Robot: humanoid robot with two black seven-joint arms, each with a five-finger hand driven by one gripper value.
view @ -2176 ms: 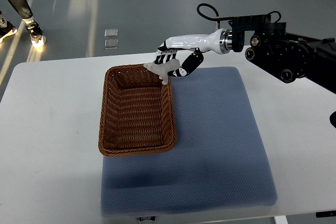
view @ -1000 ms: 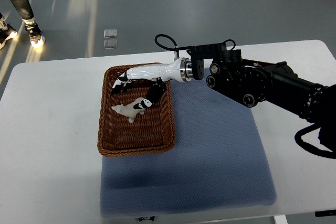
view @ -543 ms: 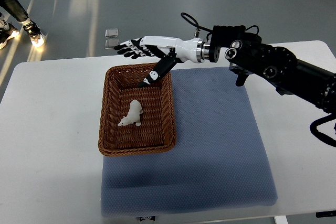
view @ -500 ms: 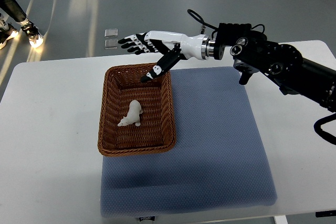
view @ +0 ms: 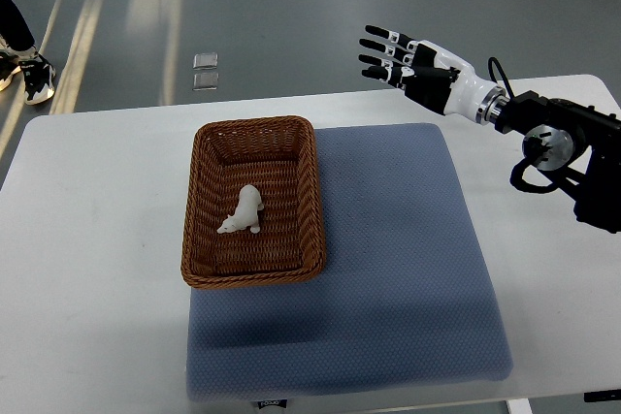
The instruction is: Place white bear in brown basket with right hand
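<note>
White bear point(view: 244, 211) lying inside brown basket point(view: 201, 252); right hand point(view: 412, 66) well apart, fingers spread, empty.

White table point(view: 87, 239), blue mat point(view: 408, 278) toward its right, brown basket point(view: 199, 239) overlapping the mat's left edge.

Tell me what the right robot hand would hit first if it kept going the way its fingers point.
Probably nothing: the open right robot hand points up-left past the white table's far edge, over bare floor. Depth is unclear.
</note>
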